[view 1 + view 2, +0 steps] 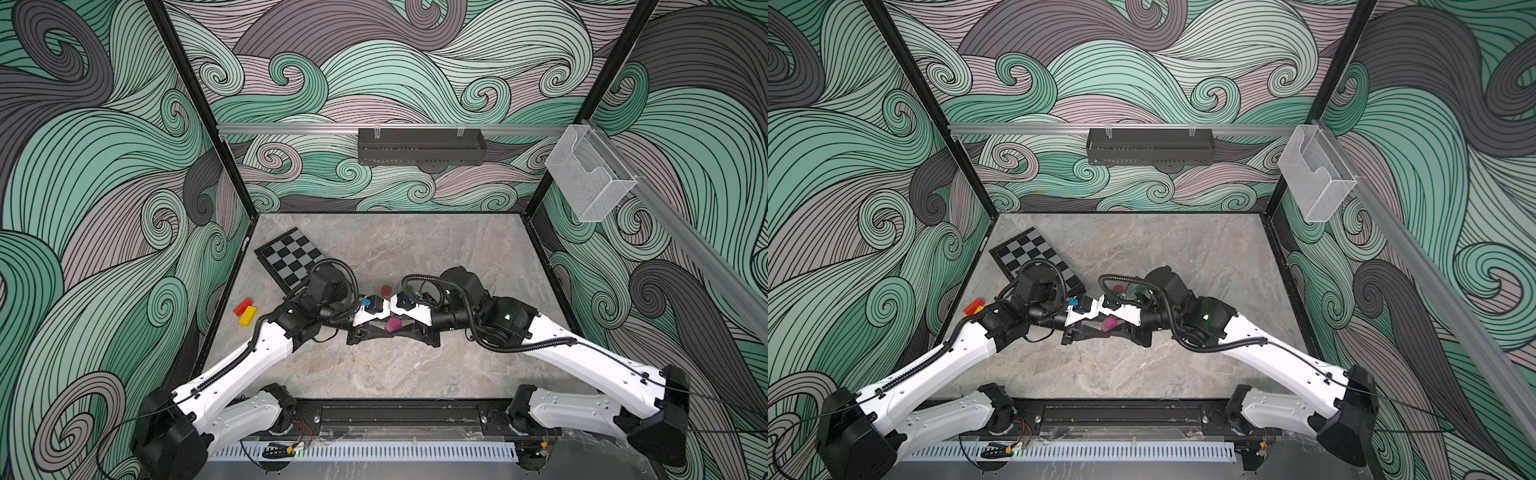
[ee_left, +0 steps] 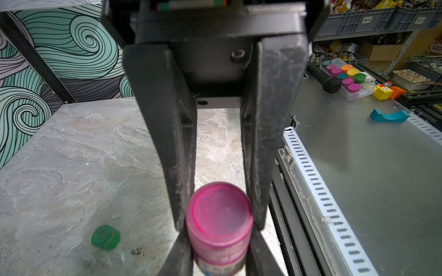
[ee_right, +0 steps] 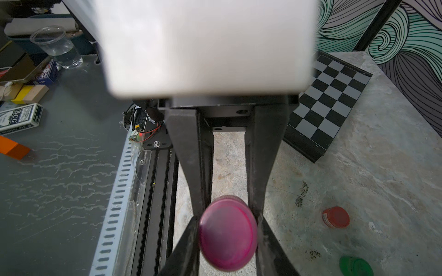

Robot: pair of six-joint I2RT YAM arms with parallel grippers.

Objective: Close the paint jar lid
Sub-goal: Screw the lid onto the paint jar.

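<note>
Nearest me, both arms rise from the black rail (image 1: 399, 411) at the front edge of the table (image 1: 415, 365) and fold in towards each other over its middle.

That is where the paint jar (image 2: 218, 257) is: pink, tilted, about centre-table, caught between the two grippers, which meet nose to nose. The left gripper (image 2: 218, 227) is drawn in narrow, with its fingers (image 2: 181, 203) pressed against both sides of the jar. The right gripper (image 3: 228, 212) comes in from the opposite side and is pinched in just as narrow on the same jar. I cannot tell whether its fingers bear on the lid (image 3: 228, 239) or on the body below it. The pink lid sits on top of the jar and looks tilted. Whether it is seated fully I cannot see, nor whether the jar's base rests on the table.

Just beyond the grippers a red pot (image 1: 386, 290) stands on the stone, and a green pot (image 2: 105, 237) stands near it.

Off to my left, near the side wall, a red block (image 1: 243, 306) and a yellow block (image 1: 247, 316) lie touching. Further back on that side is a checkerboard (image 1: 291, 257), set at an angle.

On the rear rail hangs a black tray (image 1: 420, 146), and on the right-hand rail a clear holder (image 1: 588, 178).
</note>
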